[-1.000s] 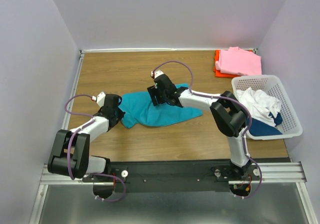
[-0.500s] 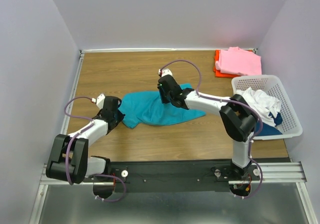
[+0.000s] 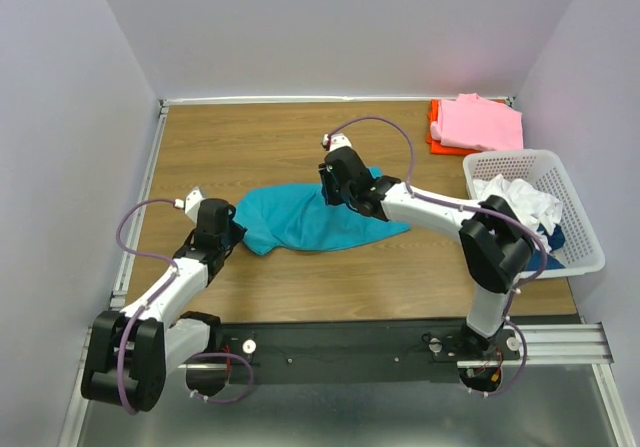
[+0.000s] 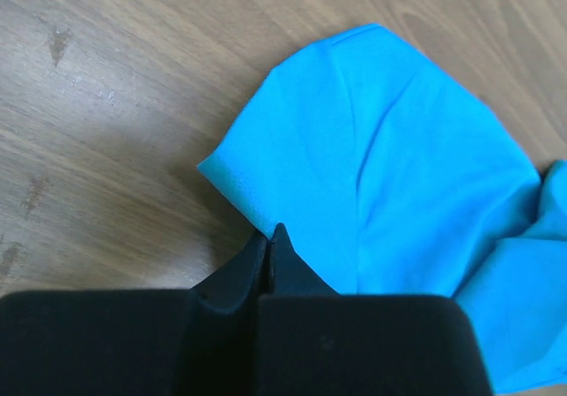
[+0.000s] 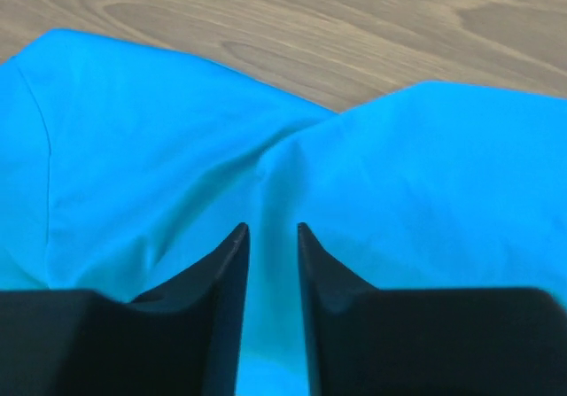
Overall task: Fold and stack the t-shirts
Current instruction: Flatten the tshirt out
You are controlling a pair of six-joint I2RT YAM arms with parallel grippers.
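Woodgrain tabletop [image 3: 250, 137] between lilac walls [image 3: 330, 27] bears a teal t-shirt [image 3: 290, 222], left end effector [image 4: 270, 234] pinching it and right end effector [image 5: 272, 229] open above it.

You have a brown wood counter [image 3: 250, 137]. A teal t-shirt [image 3: 300, 222] lies crumpled near its middle. In the far right corner sits an orange-red shirt [image 3: 435, 132] (a pink shirt [image 3: 480, 122] lies on top). Just beside it rests a white basket [image 3: 510, 155].

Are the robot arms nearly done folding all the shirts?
Not yet. The pink shirt and orange-red shirt lie folded and stacked. The teal shirt is crumpled, pinched by left gripper. White shirt and dark blue shirt wait in the basket.
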